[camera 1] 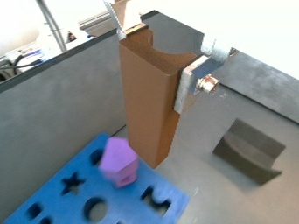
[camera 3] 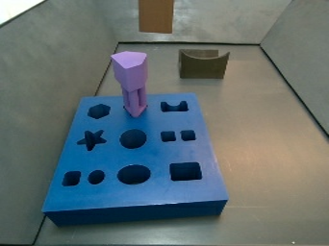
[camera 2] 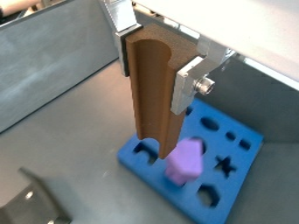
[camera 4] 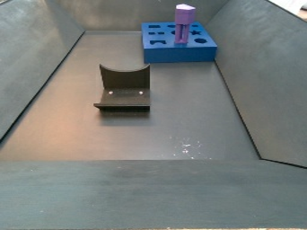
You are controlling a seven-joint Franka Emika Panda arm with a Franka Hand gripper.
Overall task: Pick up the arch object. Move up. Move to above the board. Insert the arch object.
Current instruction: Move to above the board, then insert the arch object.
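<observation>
A grey tabletop walled by grey panels carries the blue board, with a purple post standing upright in one of its holes and a dark scooped block lying well apart from the board. The hand is raised clear of the surface and is closed on the arch column; in both wrist views the silver finger plates press against opposite faces near its upper end, and the column hangs upright below them. In a side view only the column's lower end shows at the upper edge of the picture, well above the tabletop. Beneath the hand, the column's foot sits over the board's edge region, close beside the purple post and near the arch-shaped hole. Judgement: lift is complete and the transfer to above the board is at or near its end. The next move calls for aligning the column's foot squarely with the arch hole, matching its orientation, keeping clear of the purple post, then lowering straight. Exact alignment cannot be confirmed from these views.
</observation>
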